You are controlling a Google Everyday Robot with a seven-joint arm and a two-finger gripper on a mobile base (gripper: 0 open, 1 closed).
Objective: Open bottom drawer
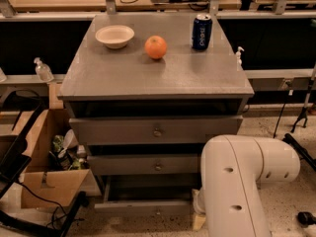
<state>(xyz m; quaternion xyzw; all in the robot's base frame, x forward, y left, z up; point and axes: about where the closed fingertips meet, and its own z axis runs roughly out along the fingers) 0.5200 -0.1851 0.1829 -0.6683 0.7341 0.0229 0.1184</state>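
The grey cabinet (123, 78) has three drawers. The bottom drawer (143, 207) is the slim front lowest down, with a small round knob (158, 212). It stands well out, with a dark gap above its front. My white arm (237, 181) fills the lower right and reaches down beside the drawer's right end. My gripper (197, 206) is mostly hidden behind the arm, close to that right end. The middle drawer (148, 165) and top drawer (153, 131) sit above.
On the cabinet top are a white bowl (114, 36), an orange (156, 47) and a blue can (201, 32). An open cardboard box (49, 181) with clutter and black cables stands at the left. A stand's legs (301, 117) are at the right.
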